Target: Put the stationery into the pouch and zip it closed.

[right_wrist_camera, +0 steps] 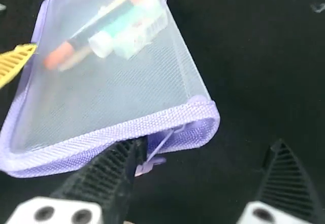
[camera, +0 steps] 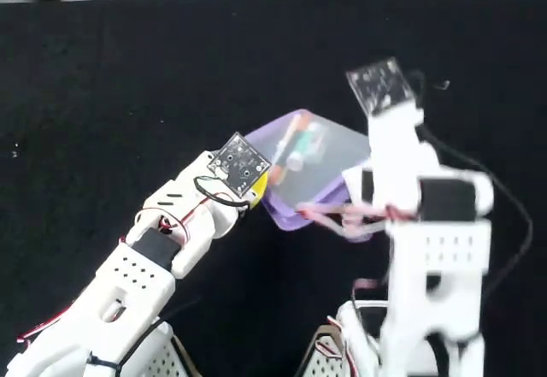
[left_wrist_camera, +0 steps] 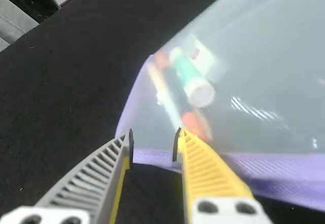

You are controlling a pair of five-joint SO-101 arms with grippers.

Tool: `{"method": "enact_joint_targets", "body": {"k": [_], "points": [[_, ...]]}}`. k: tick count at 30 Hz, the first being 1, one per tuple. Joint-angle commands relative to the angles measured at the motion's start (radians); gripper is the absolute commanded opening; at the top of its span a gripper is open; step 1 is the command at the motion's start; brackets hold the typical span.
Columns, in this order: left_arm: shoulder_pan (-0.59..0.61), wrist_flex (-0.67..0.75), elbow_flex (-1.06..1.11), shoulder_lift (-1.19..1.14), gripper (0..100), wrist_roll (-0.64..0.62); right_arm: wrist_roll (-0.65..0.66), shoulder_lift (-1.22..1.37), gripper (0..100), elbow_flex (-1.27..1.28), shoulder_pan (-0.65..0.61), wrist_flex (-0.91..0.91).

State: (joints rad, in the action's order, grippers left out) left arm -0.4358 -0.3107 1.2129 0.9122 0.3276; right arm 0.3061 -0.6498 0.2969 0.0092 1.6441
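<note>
Here, the purple-edged pouch (camera: 320,167) with its clear mesh side lies near the middle of the black surface (camera: 128,78). The stationery (camera: 295,146) is inside it, showing through the mesh: a green-and-white tube and an orange-tipped pen side by side, close to one end of the pouch. The left arm (camera: 162,240) comes in from the near left corner. The left arm's jaws, one grey and one yellow, are slightly apart with their tips right at the pouch's purple edge, and it cannot be told whether they touch it. In the left wrist view the stationery (left_wrist_camera: 190,82) lies just beyond those tips. The right arm (camera: 427,223) stands at the pouch's near right side. The right arm's jaws, both black, are spread wide, with the pouch's purple corner (right_wrist_camera: 200,122) between them. The zipper pull (right_wrist_camera: 152,155) hangs just beside one of them, and no contact is visible.
</note>
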Motion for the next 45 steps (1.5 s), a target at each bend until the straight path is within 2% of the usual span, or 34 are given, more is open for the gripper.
{"method": "enact_joint_targets", "body": {"k": [1, 8, 11, 16, 19, 26, 30, 31, 35, 38, 42, 45], "points": [[0.015, 0.025, -0.013, 0.015, 16, -0.011, -0.003, 0.065, 36.4, -0.142, -0.018, 0.049], [0.015, 0.025, -0.013, 0.015, 16, -0.011, 0.005, 0.042, 36.4, -0.205, -0.020, 0.123], [0.015, 0.025, -0.013, 0.015, 16, -0.011, 0.104, 0.021, 36.4, -0.193, -0.066, 0.123], [0.016, 0.025, -0.012, 0.015, 16, -0.011, 0.026, -0.007, 36.4, -0.200, -0.087, 0.123], [0.038, 0.025, -0.013, 0.015, 15, -0.011, -0.011, -0.050, 33.7, -0.199, -0.023, 0.107], [0.102, 0.018, -0.050, 0.015, 15, -0.012, -0.011, -0.211, 15.1, -0.200, 0.178, 0.094], [0.136, 0.017, -0.082, 0.015, 6, -0.012, 0.049, -0.298, 13.3, -0.179, 0.288, 0.069], [0.150, 0.015, -0.087, 0.015, 3, -0.012, 0.063, -0.312, 13.2, -0.159, 0.325, 0.049], [0.229, 0.002, -0.074, 0.023, 5, -0.012, 0.089, -0.357, 7.0, 0.008, 0.440, -0.097], [0.302, -0.103, -0.073, 0.095, 5, -0.060, 0.107, -0.374, 0.9, 0.173, 0.494, -0.250], [0.418, -0.272, -0.070, 0.301, 3, -0.212, 0.121, -0.409, 1.1, 0.343, 0.545, -0.379], [0.512, -0.368, -0.039, 0.493, 3, -0.250, 0.121, -0.452, 1.1, 0.427, 0.589, -0.440]]}}
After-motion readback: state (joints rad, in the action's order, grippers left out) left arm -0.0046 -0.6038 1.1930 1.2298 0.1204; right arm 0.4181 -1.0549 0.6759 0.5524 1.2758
